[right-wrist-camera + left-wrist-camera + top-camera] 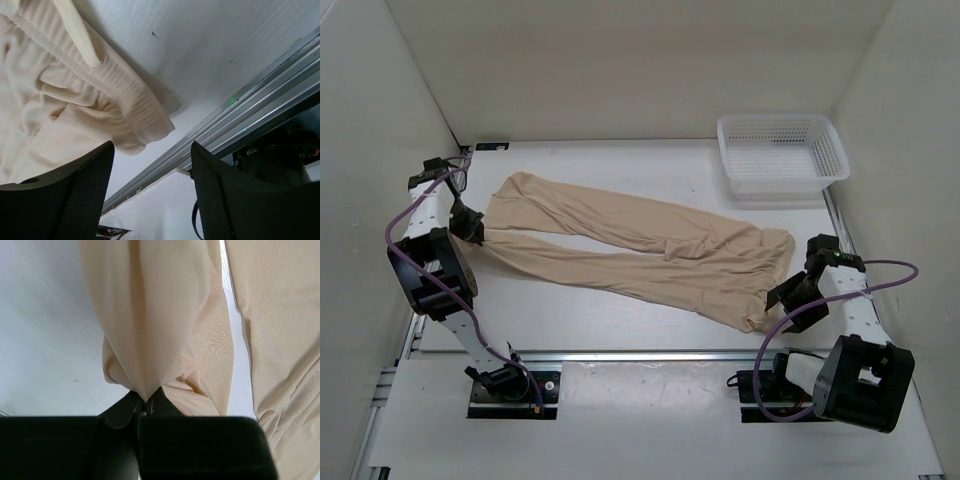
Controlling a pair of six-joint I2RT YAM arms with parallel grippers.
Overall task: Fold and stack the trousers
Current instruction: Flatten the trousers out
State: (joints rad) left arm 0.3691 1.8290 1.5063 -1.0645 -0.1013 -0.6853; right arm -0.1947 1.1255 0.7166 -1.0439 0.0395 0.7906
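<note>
Where white walls (620,70) close around a white desk (620,330), we see a white mesh basket (775,122) in the far right corner and a metal rail (640,354) along the near edge. Our trousers (650,250) lie spread across the middle: beige, thin and wrinkled, waist to the right, two legs reaching left. Our left tool (147,402) pinches the end of the nearer leg. Our right tool (151,165) gapes wide just beside the waist, holding nothing.
</note>
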